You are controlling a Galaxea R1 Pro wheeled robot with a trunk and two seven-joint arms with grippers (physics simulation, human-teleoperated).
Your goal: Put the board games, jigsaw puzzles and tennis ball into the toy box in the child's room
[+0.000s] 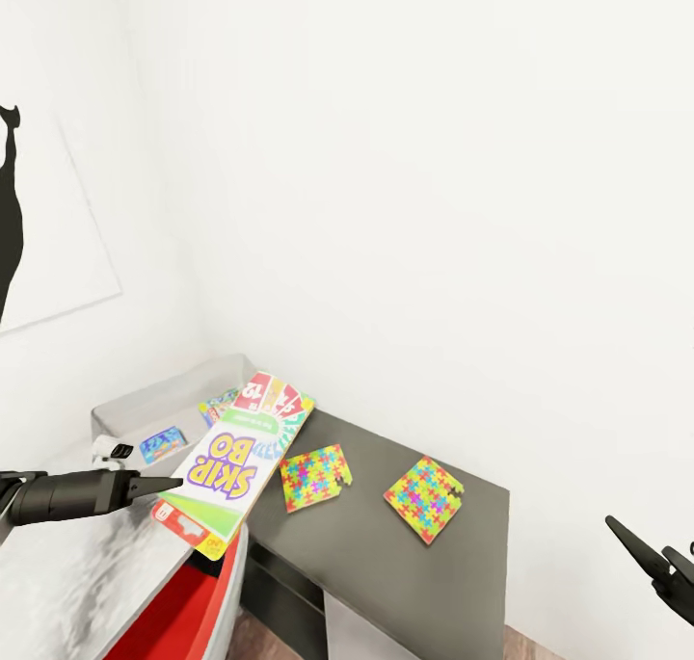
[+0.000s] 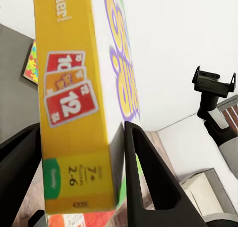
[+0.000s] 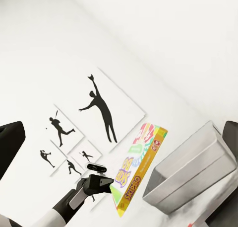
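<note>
Left end effector (image 1: 159, 487) at head view's left, jaws clamped on the near edge of the SKIP-BO box (image 1: 236, 458); box is off the tabletop (image 1: 386, 564), tilted, far end over the toy box (image 1: 145, 405). Toy box sits in the corner by the walls, behind and left of the held box; two smaller items lie in it, too small to tell. Right of the held box, two jigsaw puzzles flat on the tabletop: one (image 1: 314, 477) just beside the box, the other (image 1: 424, 497) further right, apart. Right end effector (image 1: 651, 554) at far right, off the tabletop's right end.
</note>
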